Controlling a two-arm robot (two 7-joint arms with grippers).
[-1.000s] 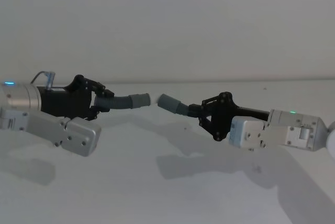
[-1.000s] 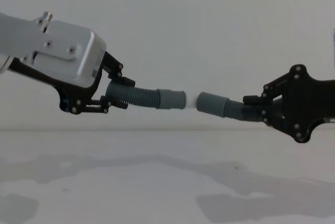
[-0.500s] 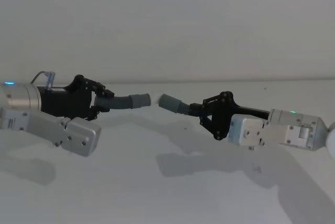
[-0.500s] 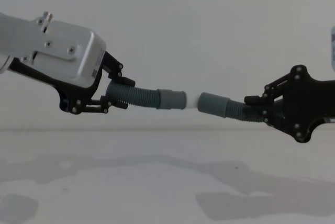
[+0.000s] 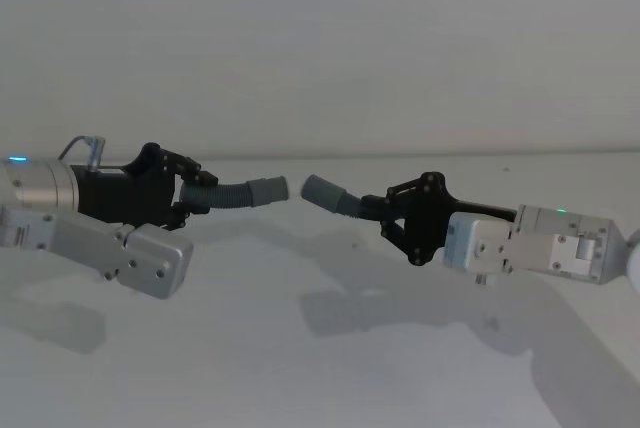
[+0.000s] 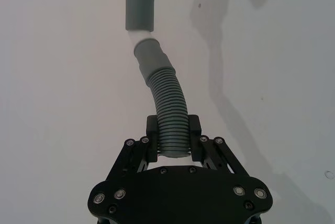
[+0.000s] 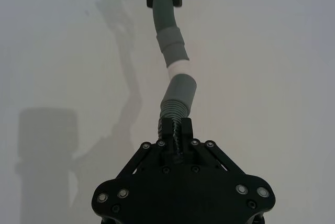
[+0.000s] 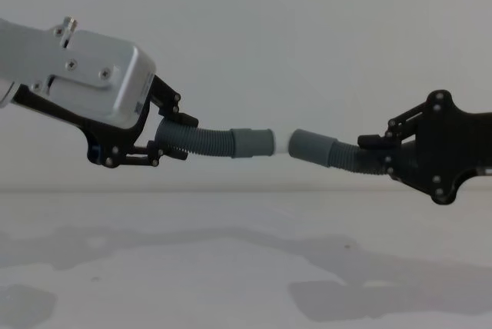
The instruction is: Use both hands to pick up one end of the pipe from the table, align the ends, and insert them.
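Both hands hold the grey ribbed pipe in the air above the white table (image 5: 300,368). My left gripper (image 5: 195,194) (image 8: 172,141) (image 6: 172,141) is shut on the ribbed hose (image 6: 166,98) just behind its smooth cuff (image 5: 268,189) (image 8: 252,142). From the right, my right gripper (image 5: 386,212) (image 8: 378,154) (image 7: 174,129) is shut on the hose behind the other cuff (image 5: 322,191) (image 8: 312,147) (image 7: 179,92). The two ends face each other almost in line, the right one tilted slightly. A faint whitish tip (image 8: 283,144) fills the short gap between them. The hose behind each gripper is hidden.
A plain pale wall (image 5: 320,48) rises behind the table. Shadows of both arms fall on the tabletop (image 8: 231,267) beneath them.
My right gripper has risen slightly and tilted, and its cuff has edged a little toward the left cuff. The left arm has stayed still.
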